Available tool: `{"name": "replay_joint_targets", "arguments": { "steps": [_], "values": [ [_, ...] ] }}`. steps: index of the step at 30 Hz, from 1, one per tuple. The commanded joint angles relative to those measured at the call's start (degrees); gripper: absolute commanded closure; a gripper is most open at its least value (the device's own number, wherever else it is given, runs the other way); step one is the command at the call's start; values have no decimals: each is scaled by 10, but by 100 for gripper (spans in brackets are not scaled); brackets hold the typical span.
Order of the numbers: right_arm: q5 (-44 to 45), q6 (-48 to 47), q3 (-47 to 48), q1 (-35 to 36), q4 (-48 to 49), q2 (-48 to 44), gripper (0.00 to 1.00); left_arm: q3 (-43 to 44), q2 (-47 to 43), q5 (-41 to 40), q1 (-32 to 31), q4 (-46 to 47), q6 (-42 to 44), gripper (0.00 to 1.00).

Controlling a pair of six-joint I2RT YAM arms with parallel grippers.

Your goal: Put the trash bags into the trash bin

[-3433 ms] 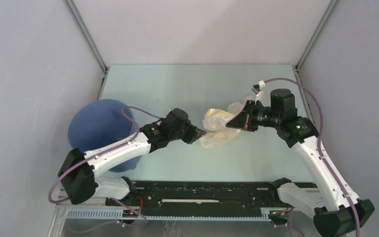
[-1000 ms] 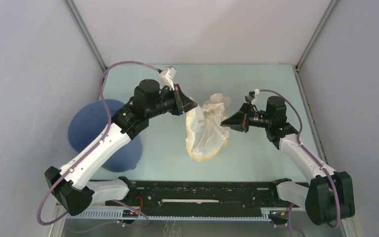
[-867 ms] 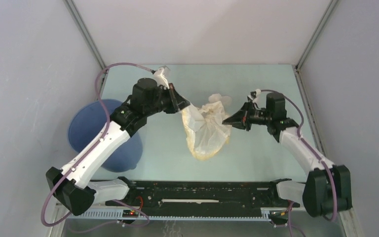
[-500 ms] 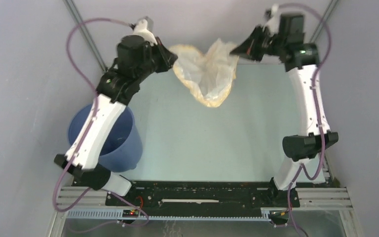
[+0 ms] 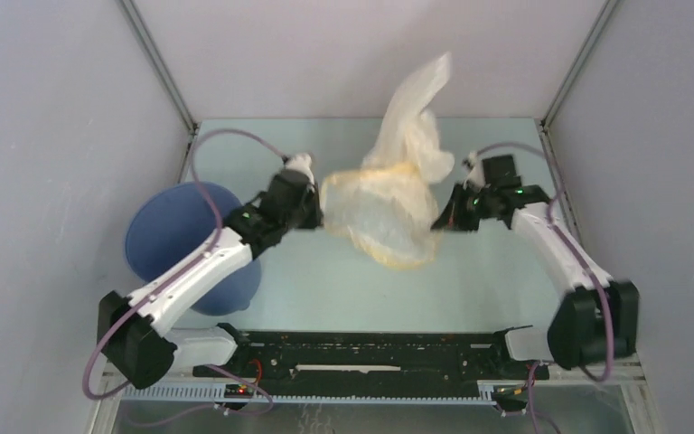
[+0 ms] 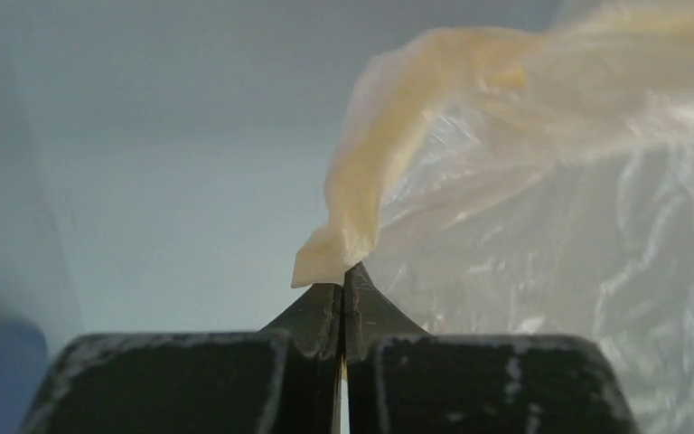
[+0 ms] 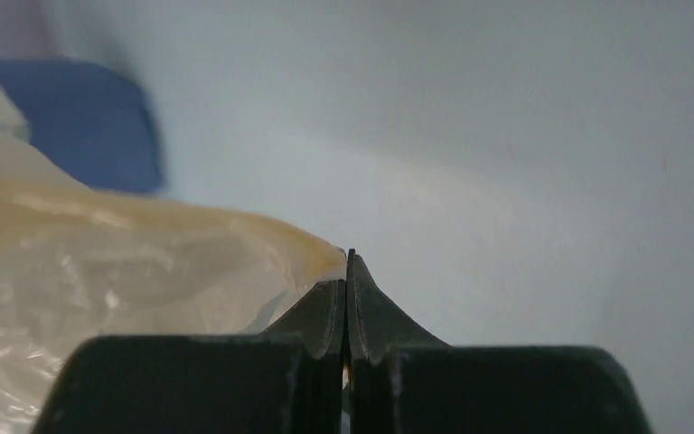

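A translucent cream trash bag (image 5: 389,208) with a yellowish rim hangs in the air between my two grippers, ballooned open, its tail flung up toward the back wall. My left gripper (image 5: 318,213) is shut on the bag's left rim; in the left wrist view the rim (image 6: 343,235) sticks out of the closed tips (image 6: 344,276). My right gripper (image 5: 440,217) is shut on the bag's right rim (image 7: 307,249) at its closed tips (image 7: 350,262). The blue trash bin (image 5: 176,237) stands at the table's left, partly behind the left arm; it also shows in the right wrist view (image 7: 81,122).
Grey walls close in the pale green table (image 5: 325,298) on the left, back and right. A black rail (image 5: 370,357) runs along the near edge between the arm bases. Purple cables loop off both arms.
Both grippers have swung down from high near the back wall but are still well above the table. The bag has filled with air and its tail has flipped upward.
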Motion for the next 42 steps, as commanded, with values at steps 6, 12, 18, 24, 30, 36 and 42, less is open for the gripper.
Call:
{"name": "replay_joint_targets", "arguments": {
  "steps": [6, 12, 18, 24, 30, 36, 42],
  "values": [
    [29, -56, -45, 5, -61, -3, 100, -62, -44, 75, -29, -19, -22, 100],
    [-14, -76, -37, -6, -60, -36, 100, -74, -75, 105, -29, -23, -18, 92],
    [-80, -86, -38, 6, -35, -60, 100, -74, -128, 82, -29, -96, -21, 11],
    [-168, -120, -50, 8, -47, -50, 100, 4, -72, 80, -29, -119, 23, 0],
    [-172, -128, -56, 14, -62, -32, 100, 79, 100, 127, -28, -146, 79, 0],
    [-159, -133, -63, 17, -77, -38, 100, 116, 210, 137, -43, -151, 133, 5],
    [-161, -128, -63, 17, -84, -39, 100, 130, 284, 66, -69, -145, 168, 8]
  ]
}}
